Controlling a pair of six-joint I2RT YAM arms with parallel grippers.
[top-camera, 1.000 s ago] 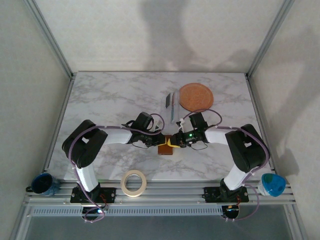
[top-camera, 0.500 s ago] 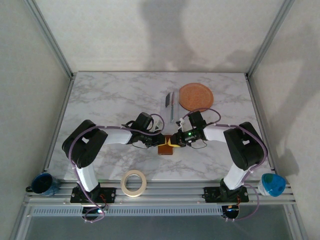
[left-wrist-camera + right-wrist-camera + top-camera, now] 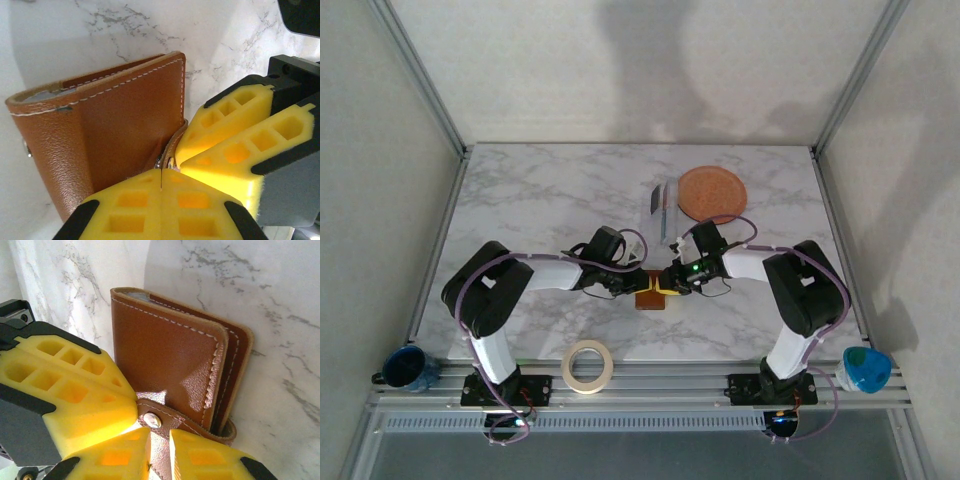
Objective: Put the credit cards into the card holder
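The card holder (image 3: 654, 296) is a brown leather wallet lying folded on the marble table between both grippers. A pale blue-grey credit card edge (image 3: 46, 95) peeks out of its top opening (image 3: 131, 293). My left gripper (image 3: 162, 186) is shut, its yellow tips against the wallet's lower edge beside the strap tab (image 3: 172, 148). My right gripper (image 3: 160, 440) has its jaws a narrow gap apart with the strap tab (image 3: 159, 457) in that gap, just below the metal snap (image 3: 152, 420). The two grippers' fingers touch side by side.
A clear plastic sleeve (image 3: 663, 207) with a dark and a teal strip lies behind the grippers, next to a round orange plate (image 3: 712, 193). A tape roll (image 3: 587, 365) sits at the near edge. Blue cups (image 3: 405, 367) (image 3: 866, 370) stand on the front rail.
The right arm's wrist and elbow have shifted slightly left and away. The wallet and the left gripper have stayed in place.
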